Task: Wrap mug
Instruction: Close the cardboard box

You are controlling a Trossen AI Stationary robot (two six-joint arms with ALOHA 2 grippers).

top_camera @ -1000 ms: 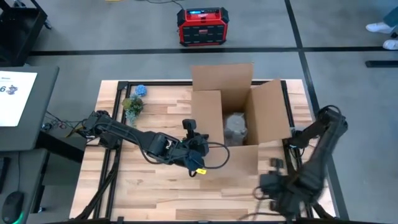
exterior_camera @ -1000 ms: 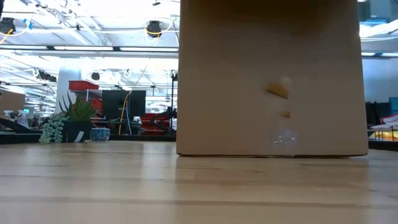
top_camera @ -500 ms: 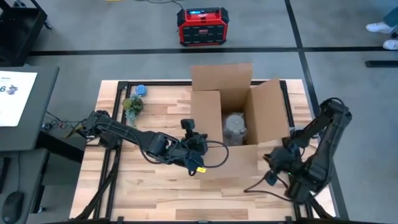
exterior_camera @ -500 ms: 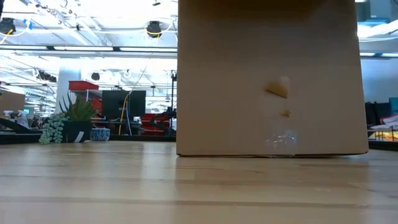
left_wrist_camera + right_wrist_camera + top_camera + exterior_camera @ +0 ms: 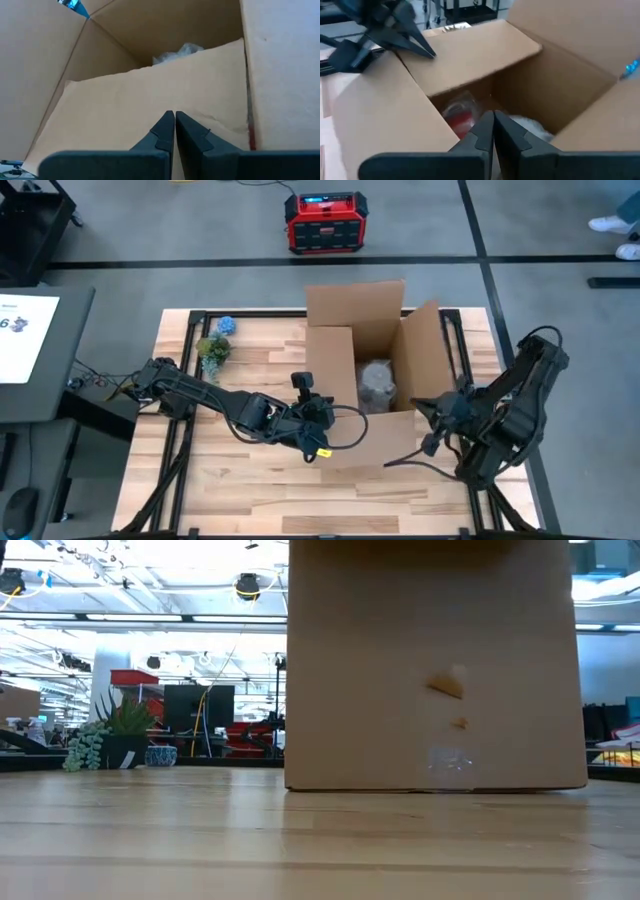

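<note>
Wooden table (image 5: 250, 480): open cardboard box (image 5: 335, 370) holding bubble-wrapped mug (image 5: 377, 385) on its floor. Left gripper (image 5: 316, 412), fingers pressed together, against box's left wall. Right gripper (image 5: 428, 412), fingers pressed together, at box's right flap.

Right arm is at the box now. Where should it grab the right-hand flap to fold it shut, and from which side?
Judging by its pose, take the right flap at its free top edge, coming from outside, the right gripper's side. It stands nearly upright, so both faces are exposed; inside lies the wrapped bundle.
</note>
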